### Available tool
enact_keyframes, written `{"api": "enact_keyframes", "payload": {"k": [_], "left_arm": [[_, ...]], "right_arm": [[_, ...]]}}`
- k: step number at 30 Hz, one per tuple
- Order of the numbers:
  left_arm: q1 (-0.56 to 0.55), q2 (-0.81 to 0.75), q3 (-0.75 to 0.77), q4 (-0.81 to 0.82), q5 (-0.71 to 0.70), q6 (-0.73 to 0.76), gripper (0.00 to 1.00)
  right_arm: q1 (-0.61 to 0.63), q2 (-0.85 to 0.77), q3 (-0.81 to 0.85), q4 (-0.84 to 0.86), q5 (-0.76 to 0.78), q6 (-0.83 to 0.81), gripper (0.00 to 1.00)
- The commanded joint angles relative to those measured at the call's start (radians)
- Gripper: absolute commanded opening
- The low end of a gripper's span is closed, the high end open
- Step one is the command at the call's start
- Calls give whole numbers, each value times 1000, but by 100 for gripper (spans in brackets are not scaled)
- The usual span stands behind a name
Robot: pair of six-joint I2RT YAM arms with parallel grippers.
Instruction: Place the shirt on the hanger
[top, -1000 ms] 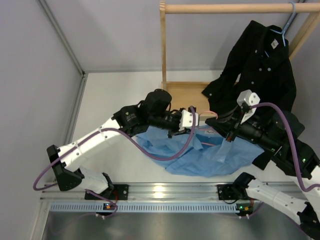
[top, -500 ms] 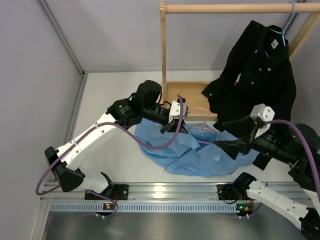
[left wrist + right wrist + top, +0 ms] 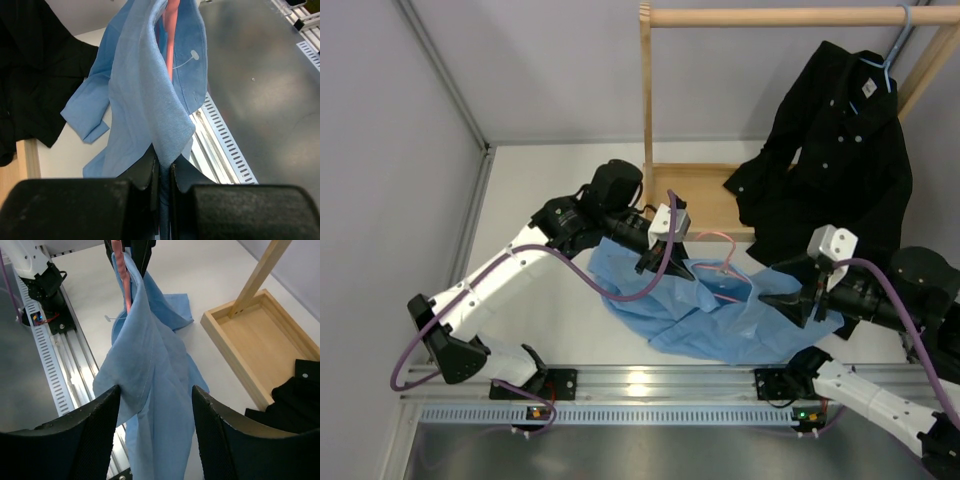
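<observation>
The light blue shirt (image 3: 720,322) lies half bunched on the table, one part lifted by my left gripper (image 3: 672,265). In the left wrist view that gripper (image 3: 165,167) is shut on a fold of the shirt (image 3: 145,95). The pink hanger (image 3: 171,40) runs up inside the cloth. Its wire (image 3: 722,268) shows beside the jaws from above; whether it is pinched too I cannot tell. My right gripper (image 3: 788,302) stands open over the right part of the shirt. In its view the gripper (image 3: 156,390) has hanging cloth (image 3: 150,365) between its fingers, with the hanger (image 3: 124,280) above.
A wooden rack (image 3: 646,100) with a tray base (image 3: 695,195) stands behind the shirt. A black shirt (image 3: 840,140) hangs from the rail on a pale blue hanger (image 3: 892,60), down to the table by my right arm. An aluminium rail (image 3: 650,385) runs along the near edge.
My right gripper has opened, let go of the hanger and drawn back to the right and down. My left gripper has moved left, keeping its hold on the shirt.
</observation>
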Motion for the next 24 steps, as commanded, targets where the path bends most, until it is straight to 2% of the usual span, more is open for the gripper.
{"api": "enact_keyframes", "payload": {"k": [1, 6, 8, 9, 14, 17, 21, 24], "left_arm": [[-4, -20, 55, 28, 108, 3, 0], [-4, 6, 87, 28, 116, -45, 0], [-2, 20, 107, 28, 99, -84, 0], [1, 31, 115, 28, 101, -109, 0], [15, 40, 126, 29, 102, -135, 0], [26, 45, 132, 28, 96, -143, 0], [29, 59, 167, 26, 23, -167, 0], [29, 63, 198, 31, -14, -190, 14]], "right_arm": [[5, 21, -34, 24, -58, -18, 56], [5, 25, -95, 125, -148, -27, 52], [5, 31, -100, 136, -124, -17, 47], [5, 33, -101, 140, -99, -16, 42], [5, 1, -107, 173, -96, -6, 27], [5, -25, -103, 188, -90, -6, 0], [5, -48, -87, 199, -30, 11, 0], [5, -68, -93, 219, 34, 31, 0]]}}
